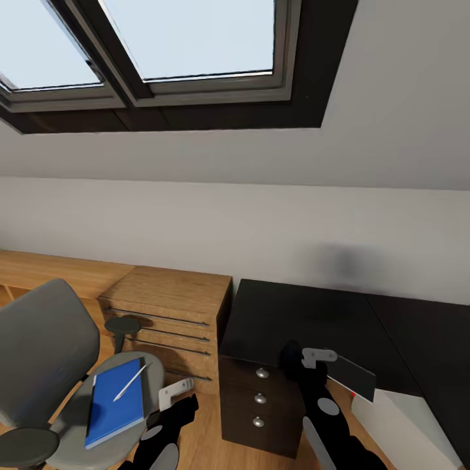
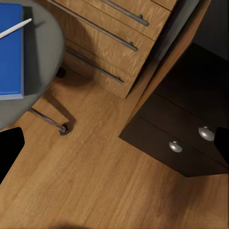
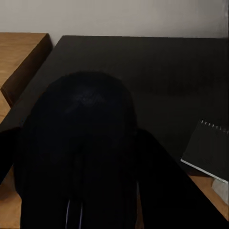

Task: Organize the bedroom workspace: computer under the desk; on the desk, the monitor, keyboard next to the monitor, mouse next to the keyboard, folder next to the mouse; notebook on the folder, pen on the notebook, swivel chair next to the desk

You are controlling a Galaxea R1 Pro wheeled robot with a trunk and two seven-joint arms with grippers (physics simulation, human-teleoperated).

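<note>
Right gripper [image 3: 83, 157] clamps the mouse [image 3: 81, 124] over the desk [image 1: 307, 320]; set it down gently, leaving room for keyboard; left gripper [image 1: 171, 399] state unclear.

Glossy black arms [image 1: 323, 418] (grey round caps) bearing pale-grey brackets [image 1: 318, 355].

wooden drawer cabinet [image 1: 171, 316], skylight window [image 1: 196, 39]

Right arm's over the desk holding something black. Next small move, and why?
Probably lower the right gripper and release the mouse onto the desk. The mouse looks clamped between the fingers, hanging above bare black top, with the notebook off to one side.
</note>
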